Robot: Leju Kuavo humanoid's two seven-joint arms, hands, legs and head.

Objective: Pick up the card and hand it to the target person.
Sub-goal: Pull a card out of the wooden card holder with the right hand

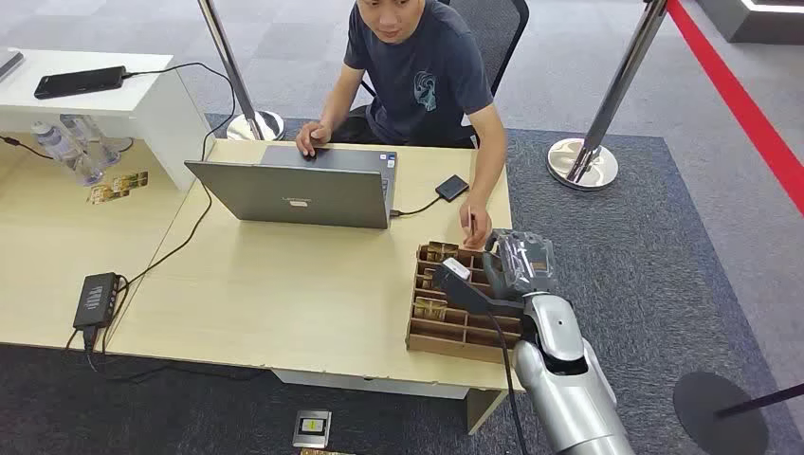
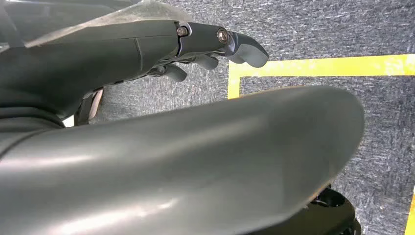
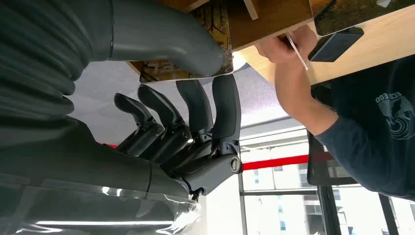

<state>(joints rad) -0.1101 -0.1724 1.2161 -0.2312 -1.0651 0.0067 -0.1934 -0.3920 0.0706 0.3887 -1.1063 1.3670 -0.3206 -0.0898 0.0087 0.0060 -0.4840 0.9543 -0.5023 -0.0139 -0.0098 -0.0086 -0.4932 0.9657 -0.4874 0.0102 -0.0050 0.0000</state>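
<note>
My right hand (image 1: 493, 270) hovers over the wooden card box (image 1: 462, 334) at the table's right end. In the right wrist view its thumb (image 3: 171, 39) and fingertips (image 3: 222, 93) pinch a brown patterned card (image 3: 166, 71) with a white edge. From the head view the wrist camera shows as a small white patch (image 1: 457, 268) beside the hand. The seated person (image 1: 422, 71) rests a hand (image 1: 475, 227) just beyond the box and holds a thin card (image 3: 297, 50) edge-on. My left hand (image 2: 215, 46) hangs over the carpet, fingers loosely apart, holding nothing.
An open grey laptop (image 1: 299, 190) stands mid-table with a black drive (image 1: 452, 187) cabled to it. A power adapter (image 1: 97, 298) sits at the left edge. Stanchion bases (image 1: 582, 162) stand behind the table. A white side table (image 1: 152, 100) carries a phone (image 1: 80, 81).
</note>
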